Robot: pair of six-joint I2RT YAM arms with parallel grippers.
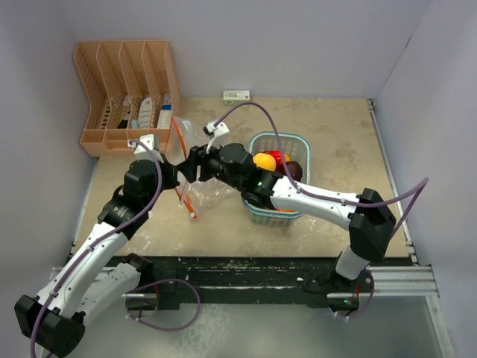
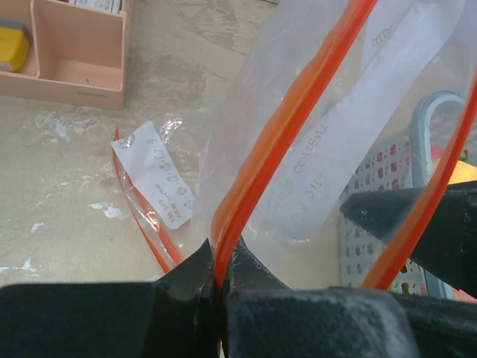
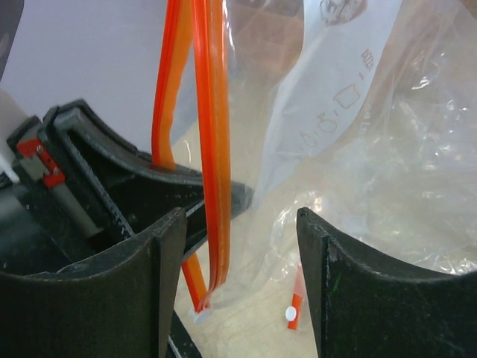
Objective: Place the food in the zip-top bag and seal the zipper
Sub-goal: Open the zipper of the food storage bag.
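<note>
The zip-top bag is held up between my two grippers, left of the teal basket. My left gripper is shut on the red-orange zipper, which rises from its jaws. My right gripper is open, and a doubled stretch of the zipper hangs between its fingers without touching them. The food lies in the basket: a yellow-orange peach, a red pepper and a dark purple piece. No food shows inside the bag.
A peach-coloured desk organiser stands at the back left. A small white box lies against the back wall. Clear plastic with a white label and an orange strip rests on the table below the bag.
</note>
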